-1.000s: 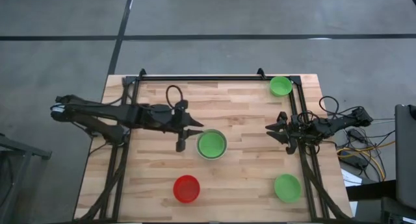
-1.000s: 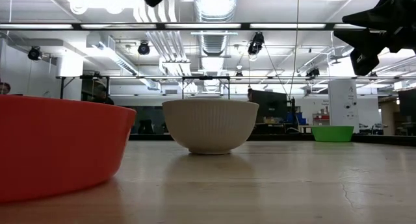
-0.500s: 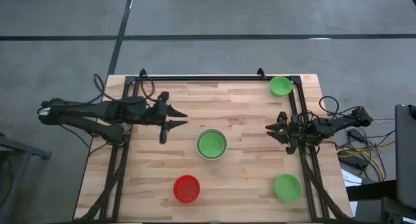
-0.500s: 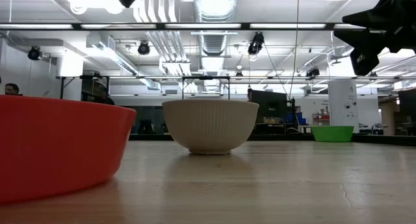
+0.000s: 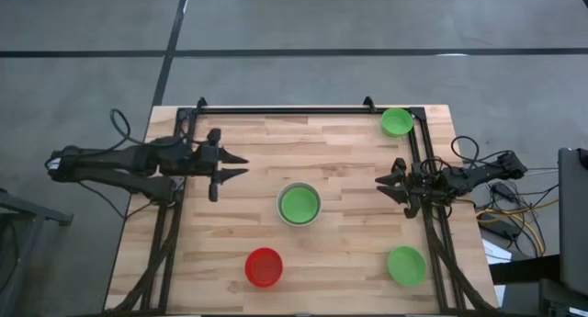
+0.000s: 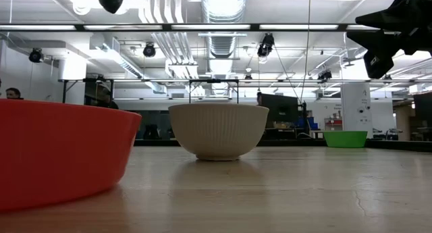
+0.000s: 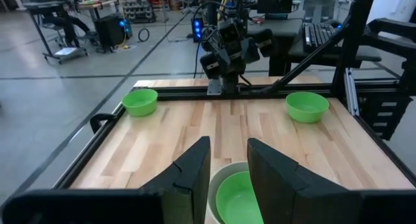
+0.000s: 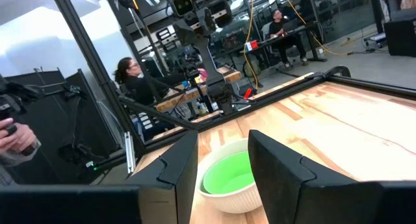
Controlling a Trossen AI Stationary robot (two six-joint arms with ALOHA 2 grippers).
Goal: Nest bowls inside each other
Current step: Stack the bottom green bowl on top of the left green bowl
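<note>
Five bowls in play, one pair already nested: a bright green plastic bowl (image 5: 299, 204) sits inside the ribbed off-white bowl (image 5: 299, 222) near the middle of the table, the off-white rim showing as a ring around it. That stack reads as the collecting point, so the rest presumably go there. Loose ones: a red round plastic bowl (image 5: 264, 266) toward the near edge, left of centre; a second green bowl (image 5: 406, 265) at the near right corner; a third green bowl (image 5: 397, 122) at the far right corner.

Left gripper (image 5: 234, 165) hangs above the table's left part, apart from the stack, fingers parted a little and holding nothing (the stack shows through the gap in its wrist view). Right gripper (image 5: 390, 184) waits at the right edge, fingers spread, empty, facing the stack.

Surface: pale wood-plank table (image 5: 349, 152) with a dark metal frame along its edges; grey concrete floor around. Room beyond is an open workshop with ceiling ducts, strip lights, desks and monitors; a person (image 8: 130, 74) sits in the background.
</note>
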